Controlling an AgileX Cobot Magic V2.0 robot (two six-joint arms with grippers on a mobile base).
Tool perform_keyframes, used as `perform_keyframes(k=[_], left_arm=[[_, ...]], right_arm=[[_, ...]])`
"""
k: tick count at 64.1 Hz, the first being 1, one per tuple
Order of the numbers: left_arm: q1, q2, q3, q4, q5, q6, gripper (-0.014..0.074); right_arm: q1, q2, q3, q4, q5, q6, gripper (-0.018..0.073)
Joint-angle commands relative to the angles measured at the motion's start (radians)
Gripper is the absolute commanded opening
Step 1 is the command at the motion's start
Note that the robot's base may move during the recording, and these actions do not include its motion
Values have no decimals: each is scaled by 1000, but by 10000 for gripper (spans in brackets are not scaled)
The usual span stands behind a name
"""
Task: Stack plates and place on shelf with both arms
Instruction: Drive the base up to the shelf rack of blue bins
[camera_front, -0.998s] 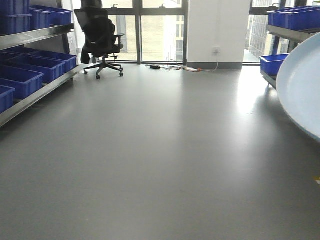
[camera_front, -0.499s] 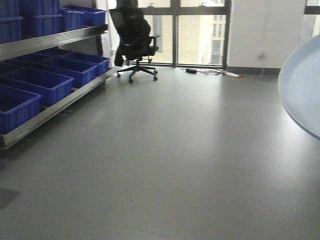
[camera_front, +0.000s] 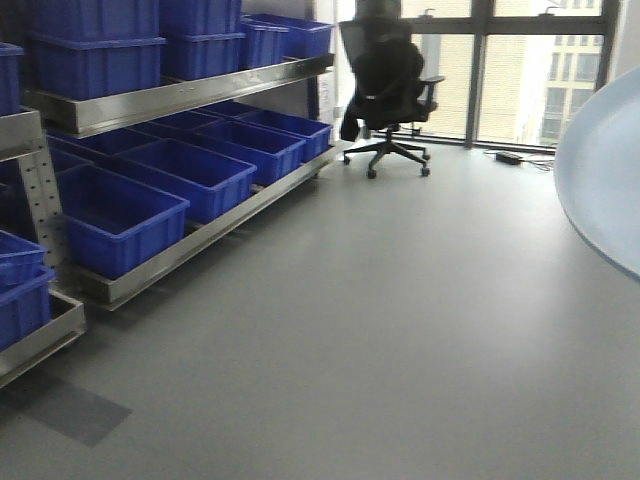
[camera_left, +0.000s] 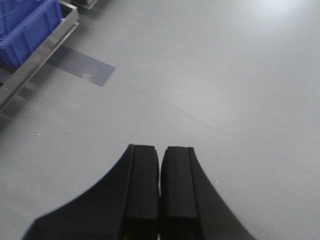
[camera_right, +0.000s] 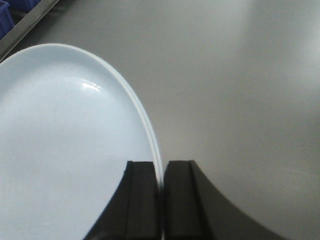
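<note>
Left gripper (camera_left: 160, 155): your two black fingers are pressed flat against each other, with only a hairline seam between them and nothing in the jaws.
Under the left jaws: bare grey floor (camera_left: 225, 75), with a thin crack line crossing it ahead of the fingertips.
Ahead and left of the left jaws: a darker rectangular patch (camera_left: 82, 66) lies on the floor. Beyond it a blue bin (camera_left: 25, 27) sits on a metal shelf rail (camera_left: 40, 57).
Right gripper (camera_right: 161, 167): you are pinching the rim of the plate (camera_right: 65, 140), and its thin edge runs straight down into the slot between your fingers.
Plate relative to the right jaws: almost all of the pale blue-white disc spreads to the left of the jaws, its rim curving up and away ahead of them. To the right of the jaws you see only floor.
Plate count: you can make out one glossy face with a small highlight near its top. Whether a second plate lies against it, you cannot tell.
Front view: the plate's (camera_front: 605, 190) curved edge fills the right border, and neither gripper shows there.
Room in the front view: blue crates (camera_front: 120, 215) fill a metal rack (camera_front: 180, 95) along the left. A black office chair (camera_front: 390, 85) stands by the windows (camera_front: 510, 85) at the far end.
</note>
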Motion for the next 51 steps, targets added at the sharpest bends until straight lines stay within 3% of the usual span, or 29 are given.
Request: perform_keyframes(k=[1, 51], left_arm=[[2, -7, -27, 0, -72, -5, 87], [2, -7, -27, 0, -72, -5, 87]], right_arm=[[-5, 0, -31, -4, -89, 2, 57], [-5, 1, -31, -4, -89, 2, 57]])
